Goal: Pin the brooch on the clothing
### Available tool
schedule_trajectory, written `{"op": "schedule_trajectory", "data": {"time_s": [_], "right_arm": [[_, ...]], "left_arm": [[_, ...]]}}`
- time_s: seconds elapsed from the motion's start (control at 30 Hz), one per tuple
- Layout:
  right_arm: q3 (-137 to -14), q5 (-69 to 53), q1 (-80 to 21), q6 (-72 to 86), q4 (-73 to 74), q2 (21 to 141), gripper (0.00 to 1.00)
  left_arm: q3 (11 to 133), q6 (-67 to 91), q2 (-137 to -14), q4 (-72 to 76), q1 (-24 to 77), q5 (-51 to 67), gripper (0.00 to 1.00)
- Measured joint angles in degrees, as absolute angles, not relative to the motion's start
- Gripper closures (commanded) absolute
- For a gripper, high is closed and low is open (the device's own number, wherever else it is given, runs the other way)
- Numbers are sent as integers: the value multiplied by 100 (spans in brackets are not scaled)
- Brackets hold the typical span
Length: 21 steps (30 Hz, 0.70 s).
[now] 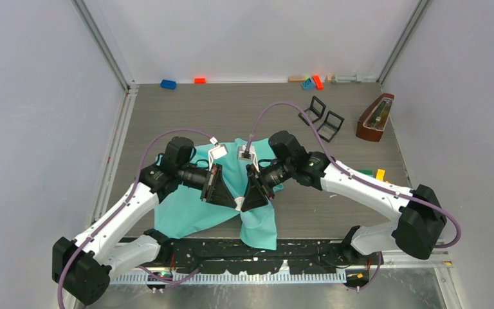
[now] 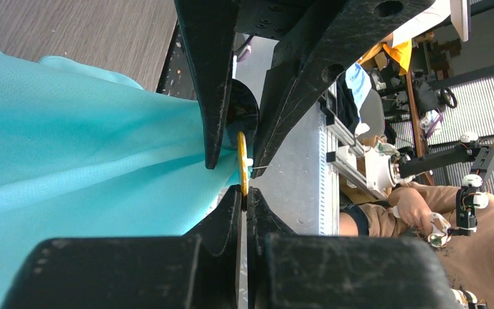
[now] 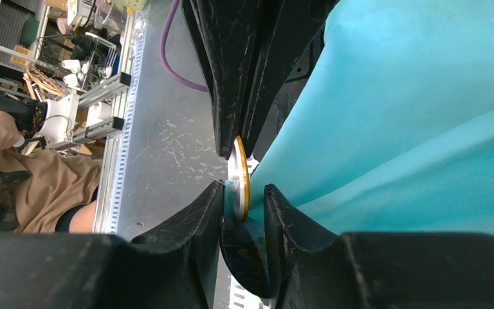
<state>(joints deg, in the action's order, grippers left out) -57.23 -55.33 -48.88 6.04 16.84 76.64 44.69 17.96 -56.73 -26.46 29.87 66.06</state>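
The turquoise T-shirt [image 1: 186,215] lies crumpled on the table, with one fold lifted to where both grippers meet. The brooch [image 2: 241,158] is a thin yellow disc with a white back [image 3: 237,174], seen edge-on, and a fine pin sticks out of it. My left gripper [image 2: 243,192] is shut on the brooch's edge; in the top view [image 1: 231,201] it is at the centre. My right gripper [image 3: 244,193] faces it [image 1: 247,201]. Its jaws straddle the brooch and are still closing. A dark round shape sits between the right jaws.
Two small black frames [image 1: 321,118] and a brown wedge-shaped box [image 1: 374,118] stand at the back right. Coloured blocks [image 1: 167,84] line the back wall, and more lie by the right arm [image 1: 379,173]. The black arm rail [image 1: 244,261] runs along the near edge.
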Motion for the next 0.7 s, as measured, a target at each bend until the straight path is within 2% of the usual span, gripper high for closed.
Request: {"op": "schedule_trajectory", "data": {"time_s": [0.7], "right_arm": [[-5317, -5712, -4663, 1570, 589, 7666, 82]], "left_arm": [[4469, 1796, -5673, -2506, 2932, 6488, 100]]}}
